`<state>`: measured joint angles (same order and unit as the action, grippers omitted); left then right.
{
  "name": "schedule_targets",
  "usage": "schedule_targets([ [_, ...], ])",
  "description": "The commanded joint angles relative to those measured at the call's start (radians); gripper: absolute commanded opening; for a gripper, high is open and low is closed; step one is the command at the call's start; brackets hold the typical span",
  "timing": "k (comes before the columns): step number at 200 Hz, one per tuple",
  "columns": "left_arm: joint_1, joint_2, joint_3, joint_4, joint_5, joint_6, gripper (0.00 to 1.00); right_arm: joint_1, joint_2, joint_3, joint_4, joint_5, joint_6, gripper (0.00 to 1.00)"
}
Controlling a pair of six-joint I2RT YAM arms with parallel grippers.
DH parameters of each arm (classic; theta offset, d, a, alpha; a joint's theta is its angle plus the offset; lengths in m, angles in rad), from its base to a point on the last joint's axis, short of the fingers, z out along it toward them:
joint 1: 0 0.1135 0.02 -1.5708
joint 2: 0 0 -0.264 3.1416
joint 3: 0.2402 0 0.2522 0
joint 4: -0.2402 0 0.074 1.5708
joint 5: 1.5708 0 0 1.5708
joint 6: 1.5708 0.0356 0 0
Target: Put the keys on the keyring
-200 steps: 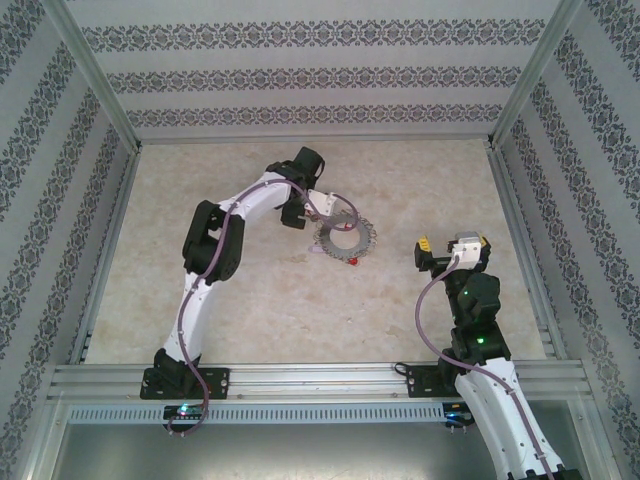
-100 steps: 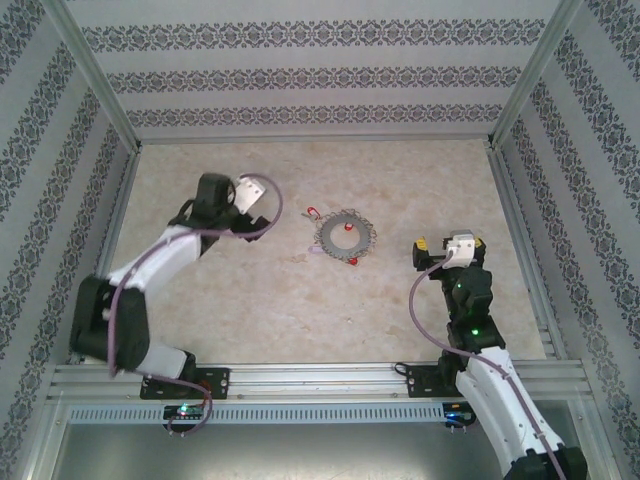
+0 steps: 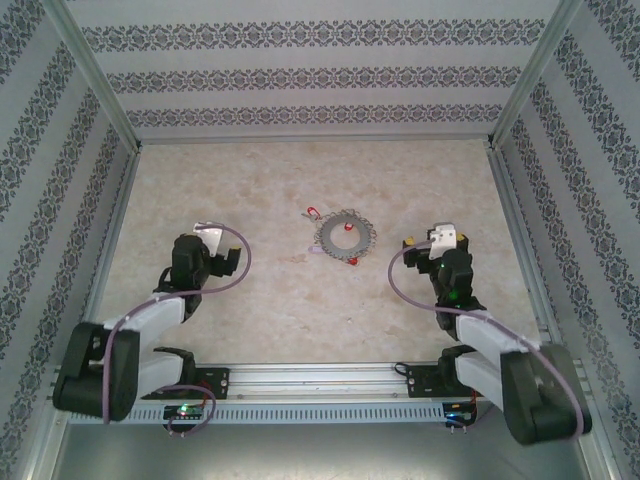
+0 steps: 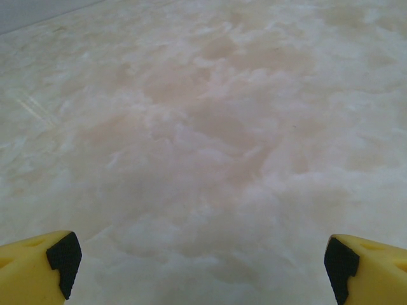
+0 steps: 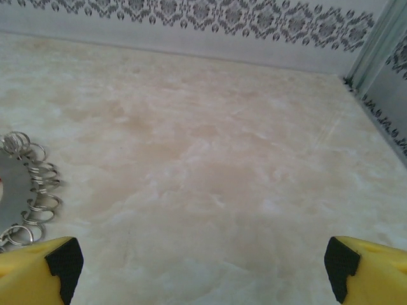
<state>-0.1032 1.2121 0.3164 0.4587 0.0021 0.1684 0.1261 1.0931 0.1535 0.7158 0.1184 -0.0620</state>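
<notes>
The keyring (image 3: 343, 239) lies flat at the table's centre, a silvery ring fringed with small metal loops; its right edge (image 5: 28, 190) shows at the left of the right wrist view. One red-headed key (image 3: 312, 212) lies just off its upper left, a second red key (image 3: 346, 228) shows inside the ring, and a third (image 3: 352, 262) sits at its lower rim. My left gripper (image 3: 222, 262) is drawn back well left of the ring; its yellow fingertips (image 4: 38, 267) stand wide apart over bare table. My right gripper (image 3: 412, 250) rests right of the ring, fingertips (image 5: 365, 267) spread, nothing between them.
Patterned walls and metal rails (image 3: 110, 230) enclose the marble-look tabletop (image 3: 300, 310). Both arms are folded low near the front rail (image 3: 320, 378). The back wall (image 5: 191, 25) runs across the top of the right wrist view.
The left arm has pulled away from the keyring and folded back to the near left. The right arm has folded down and shifted slightly left. The keyring stays put.
</notes>
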Motion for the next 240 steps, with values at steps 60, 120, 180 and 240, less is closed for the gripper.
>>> schedule_targets([
  [60,0.100,0.358,0.073,0.445,0.037,-0.152,0.99,-0.005,0.458,0.060,0.545,0.033,-0.001,0.98],
  [120,0.103,0.350,0.102,0.361,0.015,-0.168,0.99,-0.086,0.420,0.224,0.196,-0.031,0.082,0.98],
  [180,0.103,0.350,0.102,0.363,0.016,-0.169,0.99,-0.092,0.424,0.224,0.203,-0.051,0.084,0.98],
  [240,0.103,0.350,0.102,0.363,0.016,-0.168,0.99,-0.083,0.423,0.224,0.203,-0.064,0.067,0.98],
])
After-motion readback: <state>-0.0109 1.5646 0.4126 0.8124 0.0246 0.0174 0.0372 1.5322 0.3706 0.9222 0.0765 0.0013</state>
